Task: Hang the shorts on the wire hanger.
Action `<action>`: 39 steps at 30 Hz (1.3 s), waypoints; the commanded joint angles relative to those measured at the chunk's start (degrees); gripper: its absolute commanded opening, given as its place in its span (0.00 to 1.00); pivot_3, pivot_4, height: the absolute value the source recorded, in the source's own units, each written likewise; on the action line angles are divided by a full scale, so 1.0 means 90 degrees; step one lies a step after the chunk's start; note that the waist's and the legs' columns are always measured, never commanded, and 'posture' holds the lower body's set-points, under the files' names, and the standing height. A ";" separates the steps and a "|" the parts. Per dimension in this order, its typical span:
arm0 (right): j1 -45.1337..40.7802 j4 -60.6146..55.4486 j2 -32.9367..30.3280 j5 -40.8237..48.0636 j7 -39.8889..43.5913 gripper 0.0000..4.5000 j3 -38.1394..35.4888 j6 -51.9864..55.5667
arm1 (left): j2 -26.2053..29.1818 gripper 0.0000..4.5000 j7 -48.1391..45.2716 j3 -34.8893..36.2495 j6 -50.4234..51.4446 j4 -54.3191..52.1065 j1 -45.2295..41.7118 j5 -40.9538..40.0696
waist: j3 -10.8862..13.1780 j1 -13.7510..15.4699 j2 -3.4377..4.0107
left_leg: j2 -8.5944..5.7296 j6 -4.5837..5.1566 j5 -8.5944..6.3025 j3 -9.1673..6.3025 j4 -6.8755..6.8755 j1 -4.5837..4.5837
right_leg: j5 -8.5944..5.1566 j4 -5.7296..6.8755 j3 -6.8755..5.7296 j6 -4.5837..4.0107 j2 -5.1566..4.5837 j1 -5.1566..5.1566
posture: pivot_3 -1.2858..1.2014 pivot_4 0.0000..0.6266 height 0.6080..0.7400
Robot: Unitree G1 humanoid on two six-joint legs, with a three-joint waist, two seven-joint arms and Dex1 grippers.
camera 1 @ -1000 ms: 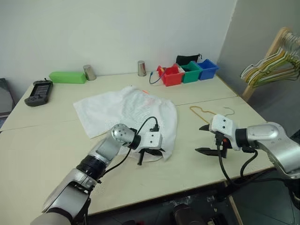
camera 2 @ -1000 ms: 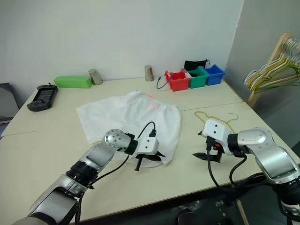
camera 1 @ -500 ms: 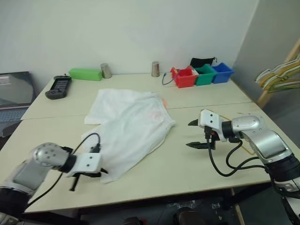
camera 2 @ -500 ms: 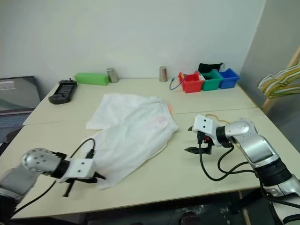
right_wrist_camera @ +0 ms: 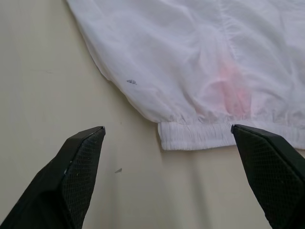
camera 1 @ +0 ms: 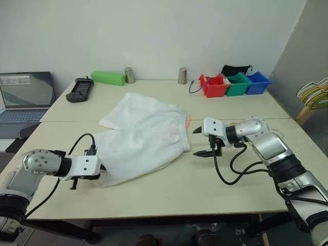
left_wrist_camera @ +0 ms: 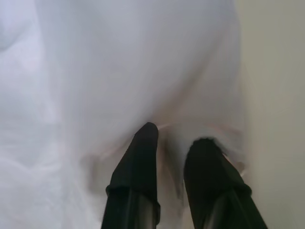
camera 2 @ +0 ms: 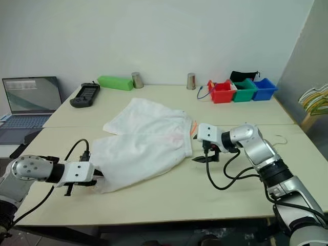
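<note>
The white shorts point(camera 1: 146, 136) lie spread flat mid-table, with the orange-red drawstring point(camera 1: 188, 122) at the waistband and a pinkish stain point(right_wrist_camera: 228, 88). My left gripper point(camera 1: 77, 180) sits low at the shorts' near left corner. Its fingers point(left_wrist_camera: 143, 152) stand narrowly parted over the hem, so it is open. My right gripper point(camera 1: 196, 142) hangs wide open just right of the waistband point(right_wrist_camera: 200, 136), holding nothing. The wire hanger lies mostly hidden behind my right forearm; its small hook point(camera 2: 279, 137) shows on the table.
A laptop point(camera 1: 25, 97) stands at the far left, beside a black handheld controller point(camera 1: 82, 89). A green box point(camera 1: 107, 78) and two metal cups point(camera 1: 129, 75) line the back edge with red, green and blue bins point(camera 1: 228, 84). Bunched hangers point(camera 1: 315, 95) hang beyond the right edge.
The view has swung left. My left gripper pulled the shorts' corner leftward, spreading them flat, and its fingers have parted. My right gripper moved left to the waistband.
</note>
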 commanded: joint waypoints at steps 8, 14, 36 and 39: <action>-0.1032 0.2699 0.1247 -0.0948 -0.0664 1.00 0.0241 -0.1736 | 0.1678 0.41 -0.0694 0.2710 0.4725 -0.2139 0.1510 -0.2080 | -0.0003 -0.0096 -0.0009 | 0.0007 0.0001 0.0000 -0.0009 0.0000 0.0022 | -0.0037 0.0066 -0.0009 -0.0018 0.0004 0.0000 | 0.56 0.00 1.00; -0.1549 0.4258 0.1675 -0.1272 -0.0685 1.00 0.0263 -0.2506 | 0.0898 0.41 0.0131 0.4333 0.6271 -0.3245 0.2064 -0.2628 | -0.0002 -0.0076 -0.0008 | 0.0081 0.0002 0.0005 -0.0040 -0.0002 0.0060 | -0.0055 0.0089 -0.0019 -0.0054 0.0068 0.0011 | 0.58 0.00 1.00; -0.1560 0.5196 0.1502 -0.1681 -0.0157 0.01 -0.0101 -0.2860 | -0.0550 0.42 0.1552 0.4816 0.7468 -0.5819 0.3381 -0.3352 | 0.0042 0.0287 0.0046 | 0.0112 -0.0010 -0.0001 -0.0082 -0.0021 0.0059 | -0.0079 0.0094 -0.0084 -0.0233 0.0137 0.0011 | 0.59 0.08 1.00; -0.1041 0.4369 0.1014 -0.1556 0.0169 0.01 -0.0249 -0.2506 | -0.0565 0.42 0.1567 0.4654 0.7377 -0.5760 0.3330 -0.3385 | 0.0052 0.0356 0.0056 | 0.0113 -0.0010 -0.0001 -0.0091 -0.0021 0.0053 | -0.0082 0.0090 -0.0095 -0.0236 0.0136 0.0011 | 0.59 0.09 1.00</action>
